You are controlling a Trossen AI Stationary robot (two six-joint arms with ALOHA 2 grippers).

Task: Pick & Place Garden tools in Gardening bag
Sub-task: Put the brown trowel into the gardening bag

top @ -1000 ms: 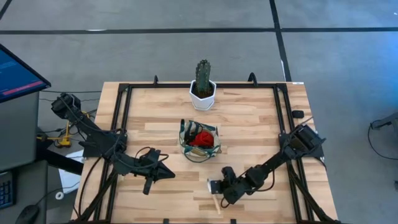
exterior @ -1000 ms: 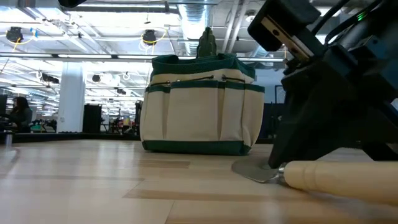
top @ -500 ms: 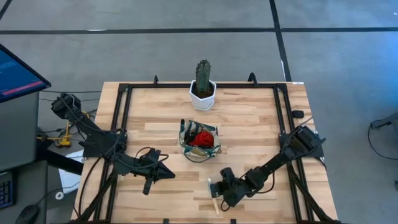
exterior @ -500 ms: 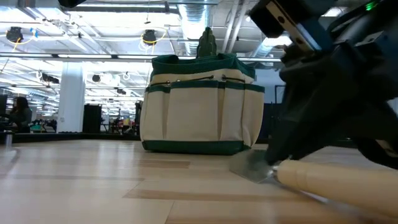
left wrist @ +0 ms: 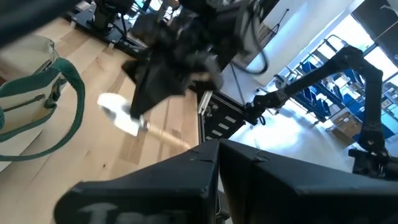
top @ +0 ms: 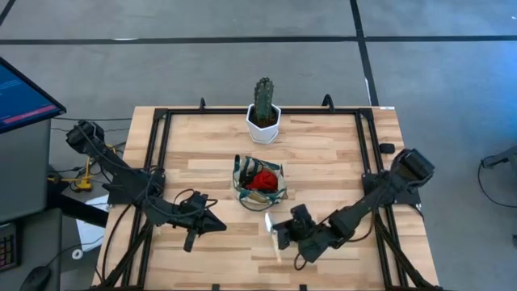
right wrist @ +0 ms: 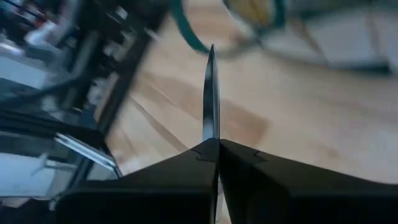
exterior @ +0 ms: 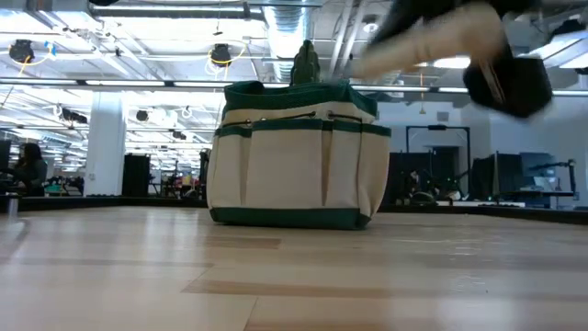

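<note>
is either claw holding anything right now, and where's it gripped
The right claw holds a trowel near where blade meets wooden handle, lifted off the table. The left claw holds nothing.

The wooden table (top: 323,153) bears the gardening bag (top: 259,183) and a potted cactus (top: 263,109).

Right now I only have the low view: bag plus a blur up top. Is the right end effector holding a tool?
Observer: Yes. In the high view, the right end effector is shut on a wooden-handled trowel, off the table.
Operator: Where, relative to the bag?
Observer: Just short of the gardening bag, on the right arm's side.
Operator: Bag contents?
Observer: A red fabric item lies inside.
Operator: Left arm?
Observer: The left end effector is shut, away from the bag.
</note>
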